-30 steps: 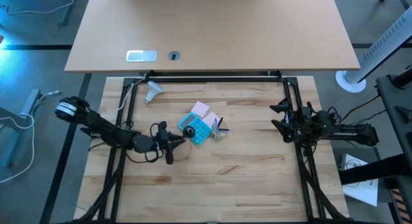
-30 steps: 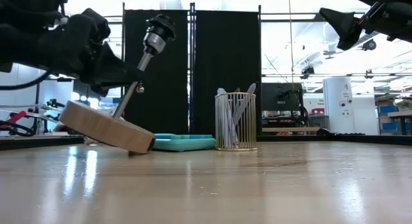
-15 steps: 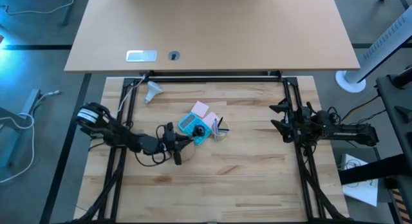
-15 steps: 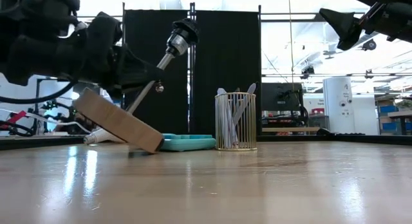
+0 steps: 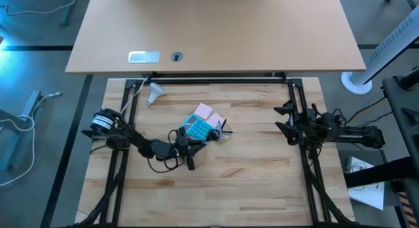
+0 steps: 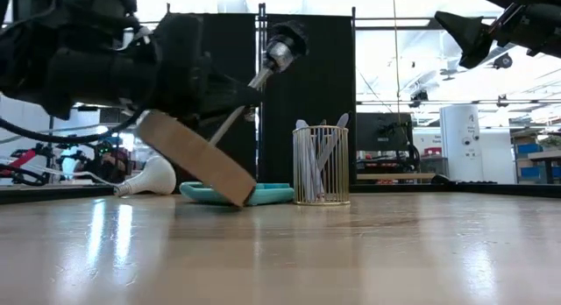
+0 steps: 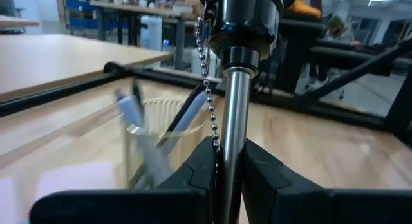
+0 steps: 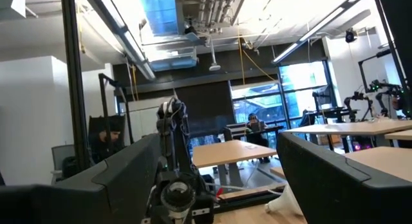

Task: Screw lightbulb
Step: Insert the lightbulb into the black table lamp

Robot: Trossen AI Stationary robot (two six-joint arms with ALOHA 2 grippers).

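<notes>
My left gripper [image 5: 188,148] is shut on the thin metal rod of a small lamp stand. The stand has a round wooden disc [image 6: 197,160] as its foot and a black socket [image 6: 287,38] on top, with a bead chain [image 7: 206,76] hanging from the socket. It leans steeply toward the table's right. The white lightbulb [image 5: 156,92] lies on its side at the far left of the table, also seen behind the disc as the lightbulb [image 6: 153,176]. My right gripper [image 5: 283,120] waits open at the table's right, raised off the surface. My left gripper pinches the stand's metal rod [image 7: 230,161] between its two fingers, between the disc and the socket. The fingers reach in level from the table's left and lie across the rod. The stand is tilted, with only the disc's lower edge [image 6: 237,198] on the table.
Close to the tilted stand are a blue calculator [image 5: 196,128], pink sticky notes [image 5: 203,111] and a wire pen cup [image 6: 320,165]. A larger desk [image 5: 216,31] stands beyond the far edge. The near half of the table is bare wood.
My left gripper has moved toward the table's right and stayed shut on the rod. The stand has gone with it and tipped further over. Its disc now stands steeper on its lower edge, closer to the calculator and pen cup, and the lightbulb shows behind it.
</notes>
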